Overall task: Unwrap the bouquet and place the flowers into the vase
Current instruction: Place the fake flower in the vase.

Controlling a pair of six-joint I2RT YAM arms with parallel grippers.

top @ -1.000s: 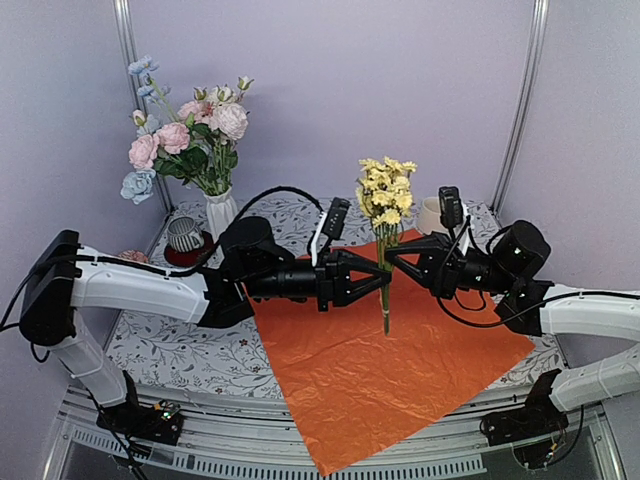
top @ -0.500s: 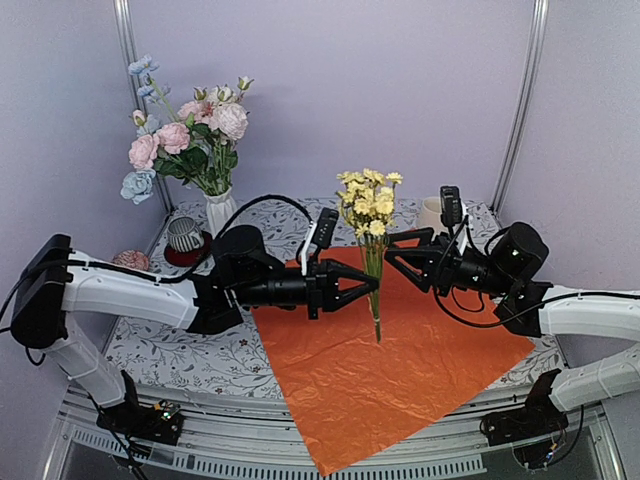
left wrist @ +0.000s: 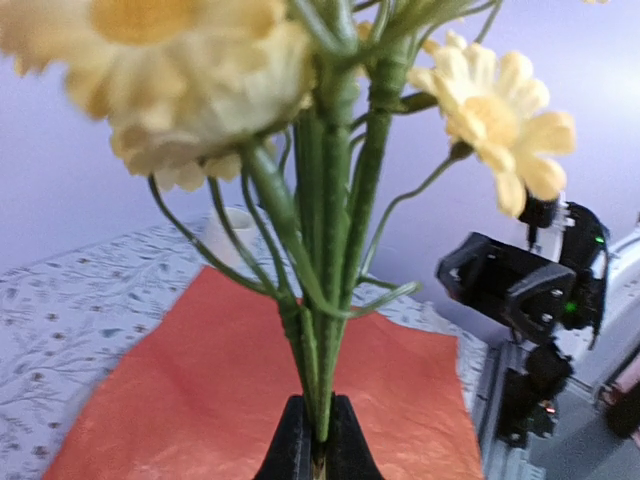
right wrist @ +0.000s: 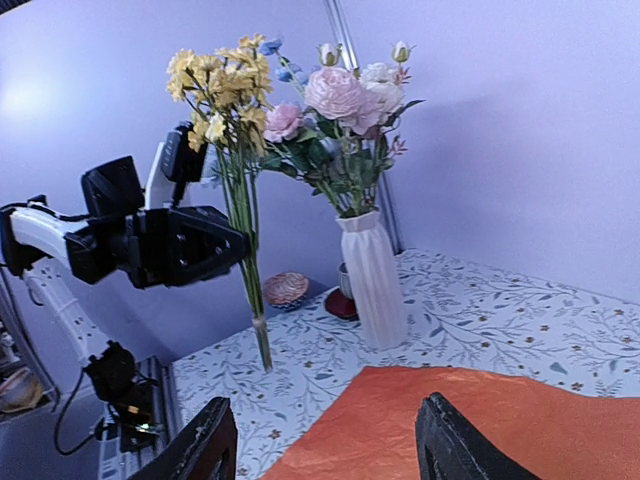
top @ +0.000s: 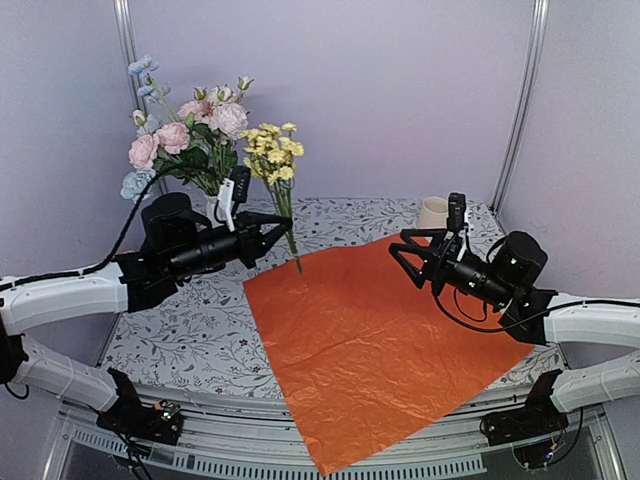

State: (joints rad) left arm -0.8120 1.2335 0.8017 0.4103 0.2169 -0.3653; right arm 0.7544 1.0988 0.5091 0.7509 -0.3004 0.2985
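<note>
White ribbed vase (top: 221, 213) sits far left at the back of the worktop (top: 190, 330): narrow neck, flared wavy rim. Pink and blue flowers (top: 190, 140) are in it, fanned out loosely. It looks glossy, hard and tall for its base, so I'd treat it as tippy. A red saucer (right wrist: 343, 303) peeks out just behind it in the right wrist view; the small cup standing on it is partly hidden.

Just right of the vase, your left claw (top: 287, 226) is pinched tight on the yellow sprig (top: 270, 150). That's thin green plastic-looking stems bunched together, with small daisy-like blooms on top. The grip is on the bare stems below the blooms, with a tail of stem hanging under the claw. Sensible, since that tail is what has to enter the neck. The sprig is near upright, tipped slightly toward the vase, blooms beside the pink ones. Stem ends look lower than the rim, so expect a lift before the drop.

Orange paper (top: 380, 340) lies opened flat mid-worktop, thin and crinkly. Unwrap looks done.

Your right claw (top: 405, 258) hovers over the paper's right part, spread and holding nothing, pointed toward the vase. It looks out of the left arm's way. A cream mug (top: 433, 212) stands behind it at the back edge.
</note>
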